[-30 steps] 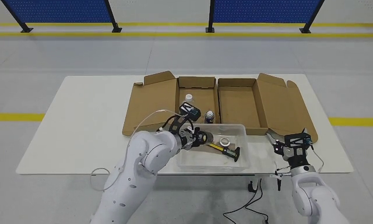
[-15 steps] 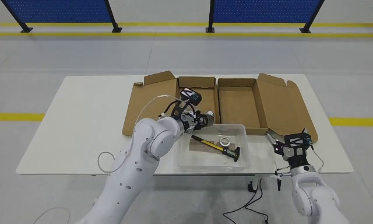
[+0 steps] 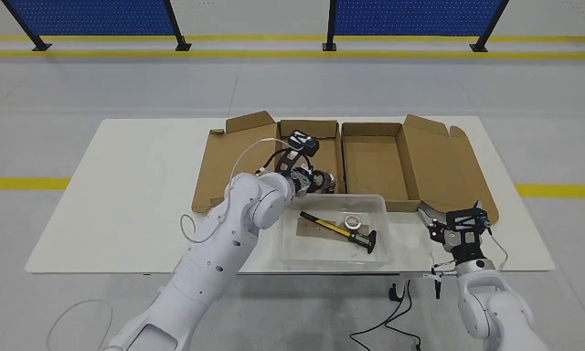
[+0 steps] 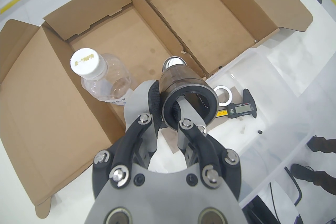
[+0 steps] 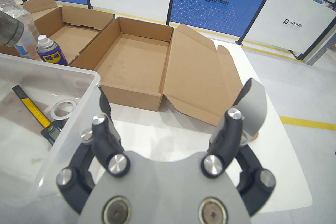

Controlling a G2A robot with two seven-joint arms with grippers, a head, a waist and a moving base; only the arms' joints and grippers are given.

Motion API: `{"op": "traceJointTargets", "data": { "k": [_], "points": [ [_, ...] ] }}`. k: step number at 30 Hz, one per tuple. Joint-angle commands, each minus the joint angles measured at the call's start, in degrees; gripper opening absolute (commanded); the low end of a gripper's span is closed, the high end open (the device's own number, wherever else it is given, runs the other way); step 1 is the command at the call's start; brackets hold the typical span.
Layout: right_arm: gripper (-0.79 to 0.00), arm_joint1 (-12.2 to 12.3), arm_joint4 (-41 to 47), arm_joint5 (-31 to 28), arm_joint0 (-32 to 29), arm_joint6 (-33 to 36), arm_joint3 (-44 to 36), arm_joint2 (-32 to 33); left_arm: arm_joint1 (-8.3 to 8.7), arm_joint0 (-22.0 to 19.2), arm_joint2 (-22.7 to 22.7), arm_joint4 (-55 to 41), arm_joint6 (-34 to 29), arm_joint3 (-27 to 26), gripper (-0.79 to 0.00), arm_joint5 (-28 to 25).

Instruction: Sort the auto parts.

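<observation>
On the counter the left cardboard box is lying open. The left tool is clamping the cylindrical bearing by its wall, one finger inside, over that box's edge next to the clear bin. The right tool is hanging wide open and empty. I think the placing step is going on; next the bearing is needing a careful lowering clear of the spray can, then a release.

Most of the spray can concealed behind the cylindrical sleeve, caliper beam partly covered by the same sleeve, one finger of the left gripper partly hidden inside the bore, sleeve and bottle cropped by the right wrist view's edge.
</observation>
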Motion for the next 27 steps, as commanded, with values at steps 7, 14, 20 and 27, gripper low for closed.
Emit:
{"op": "traceJointTargets", "data": {
  "k": [7, 14, 20, 27],
  "points": [
    [0.000, 0.0, 0.0, 0.0, 0.0, 0.0, 0.0, 0.0, -0.62, -3.2, 1.1, 0.0, 0.2, 6.3, -0.785, 0.3],
    [0.000, 0.0, 0.0, 0.0, 0.0, 0.0, 0.0, 0.0, -1.28, -4.8, 2.5, -0.2, -0.6, 9.1, -0.785, 1.5],
    [0.000, 0.0, 0.0, 0.0, 0.0, 0.0, 0.0, 0.0, -1.96, -6.7, 3.7, -0.6, -0.6, 12.8, -0.785, 1.9],
    [0.000, 0.0, 0.0, 0.0, 0.0, 0.0, 0.0, 0.0, -2.60, -8.2, 4.6, -0.8, -0.8, 16.6, -0.785, 2.1]
  ]
}}
